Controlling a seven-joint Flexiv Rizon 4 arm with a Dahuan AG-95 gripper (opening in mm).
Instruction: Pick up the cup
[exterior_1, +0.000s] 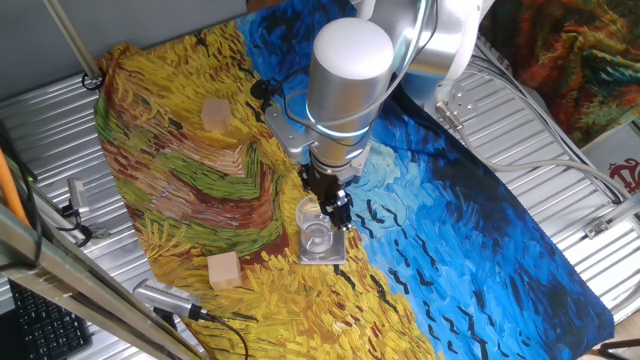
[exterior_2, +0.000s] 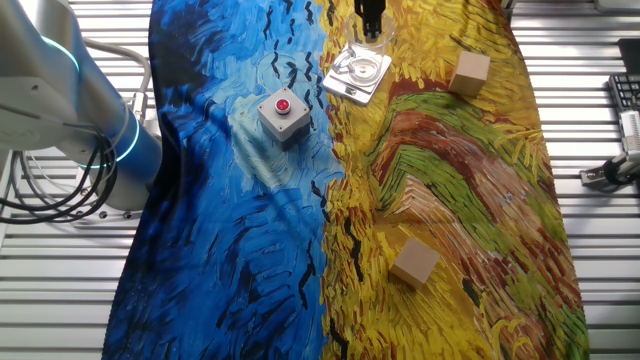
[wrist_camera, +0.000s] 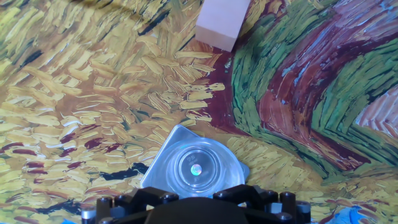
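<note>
The clear cup (exterior_1: 314, 225) stands on a flat grey digital scale (exterior_1: 335, 256) on the painted cloth. It also shows in the other fixed view (exterior_2: 368, 55). In the hand view I look almost straight down into the cup (wrist_camera: 196, 168), with the scale (wrist_camera: 161, 167) under it. My gripper (exterior_1: 335, 210) is above the cup, its dark fingers wide open. In the other fixed view the gripper (exterior_2: 371, 22) hangs well above the scale (exterior_2: 345, 85). The jaws are not pressing on the cup.
Wooden cubes lie on the cloth: one (exterior_1: 224, 270) near the front and one (exterior_1: 215, 115) farther back, one of them also in the hand view (wrist_camera: 222, 22). A grey box with a red button (exterior_2: 283, 113) sits beside the scale. The cloth (exterior_1: 180, 190) has folds.
</note>
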